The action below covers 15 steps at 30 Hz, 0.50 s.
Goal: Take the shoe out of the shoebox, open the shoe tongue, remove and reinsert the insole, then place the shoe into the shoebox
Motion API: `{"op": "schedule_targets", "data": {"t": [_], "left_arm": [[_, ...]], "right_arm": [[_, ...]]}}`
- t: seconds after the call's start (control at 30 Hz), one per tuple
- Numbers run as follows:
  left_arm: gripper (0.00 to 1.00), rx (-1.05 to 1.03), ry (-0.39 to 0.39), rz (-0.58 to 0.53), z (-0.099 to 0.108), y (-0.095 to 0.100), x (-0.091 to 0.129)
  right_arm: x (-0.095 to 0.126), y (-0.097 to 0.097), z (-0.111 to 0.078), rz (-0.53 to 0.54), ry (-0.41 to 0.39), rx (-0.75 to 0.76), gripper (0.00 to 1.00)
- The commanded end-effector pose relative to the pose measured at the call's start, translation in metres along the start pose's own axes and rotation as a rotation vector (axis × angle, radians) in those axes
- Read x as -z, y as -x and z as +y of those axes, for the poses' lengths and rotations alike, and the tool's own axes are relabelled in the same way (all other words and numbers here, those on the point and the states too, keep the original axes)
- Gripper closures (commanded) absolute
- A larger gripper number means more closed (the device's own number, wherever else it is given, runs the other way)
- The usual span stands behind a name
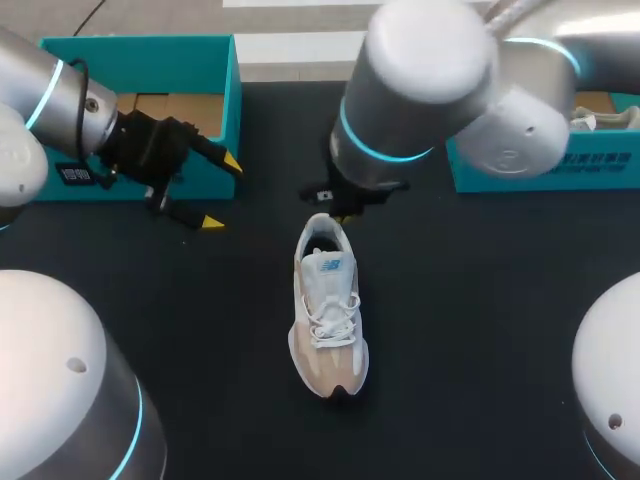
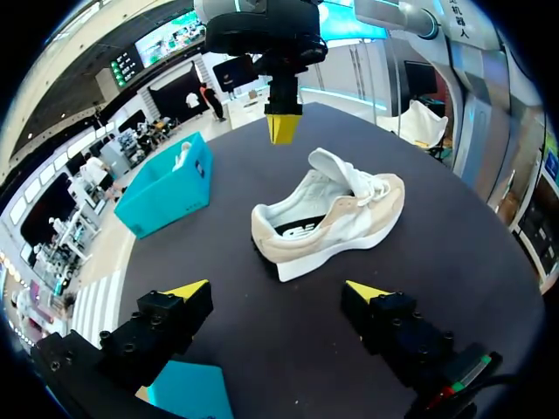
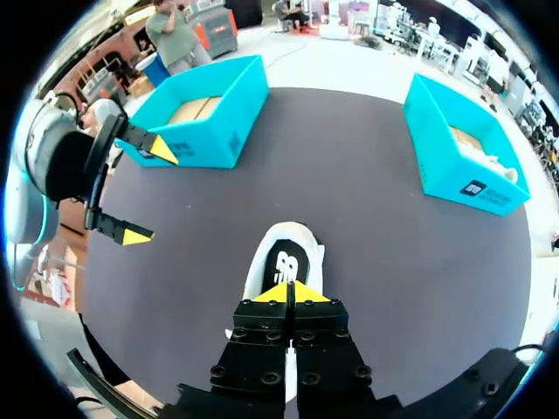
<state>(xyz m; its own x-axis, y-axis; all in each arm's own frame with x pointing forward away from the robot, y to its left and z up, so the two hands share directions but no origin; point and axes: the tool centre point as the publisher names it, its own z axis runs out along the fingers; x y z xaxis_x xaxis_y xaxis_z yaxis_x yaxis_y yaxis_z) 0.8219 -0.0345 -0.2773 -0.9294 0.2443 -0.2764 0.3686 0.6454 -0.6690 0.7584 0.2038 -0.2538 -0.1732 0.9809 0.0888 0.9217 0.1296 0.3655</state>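
Note:
A white and beige sneaker (image 1: 328, 310) lies on the dark table, toe toward the front edge, laces tied and tongue up. My right gripper (image 3: 288, 293) hangs just above its heel (image 3: 285, 255), yellow tips pressed together and holding nothing. In the left wrist view the right gripper (image 2: 283, 127) hovers clear of the shoe (image 2: 332, 218). My left gripper (image 1: 222, 193) is to the shoe's left, in front of a teal shoebox (image 1: 225, 100), open and empty. Its fingers (image 2: 188, 290) stand wide apart, with the shoe ahead of them.
The left teal shoebox (image 3: 210, 122) has a bare cardboard floor. A second teal shoebox (image 1: 540, 170) at the back right holds something white (image 1: 600, 120). My arms' large joints overhang the back middle and both front corners.

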Motion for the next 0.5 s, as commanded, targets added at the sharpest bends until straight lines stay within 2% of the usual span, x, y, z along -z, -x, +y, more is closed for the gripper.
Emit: {"op": "schedule_targets", "data": {"t": [0.03, 0.4, 0.43, 0.5], "left_arm": [[0.0, 0.0, 0.004, 0.0, -0.001, -0.001, 0.0], [0.0, 0.0, 0.004, 0.0, -0.001, -0.001, 0.0], [0.0, 0.0, 0.004, 0.0, -0.001, -0.001, 0.0], [0.0, 0.0, 0.004, 0.0, -0.001, -0.001, 0.0]], "right_arm": [[-0.01, -0.008, 0.001, -0.065, -0.001, 0.0, 1.0], [-0.01, -0.008, 0.001, -0.065, -0.001, 0.0, 1.0], [-0.017, -0.009, 0.001, -0.097, -0.023, 0.008, 1.0], [-0.025, -0.009, 0.001, -0.094, -0.038, -0.025, 1.0]]}}
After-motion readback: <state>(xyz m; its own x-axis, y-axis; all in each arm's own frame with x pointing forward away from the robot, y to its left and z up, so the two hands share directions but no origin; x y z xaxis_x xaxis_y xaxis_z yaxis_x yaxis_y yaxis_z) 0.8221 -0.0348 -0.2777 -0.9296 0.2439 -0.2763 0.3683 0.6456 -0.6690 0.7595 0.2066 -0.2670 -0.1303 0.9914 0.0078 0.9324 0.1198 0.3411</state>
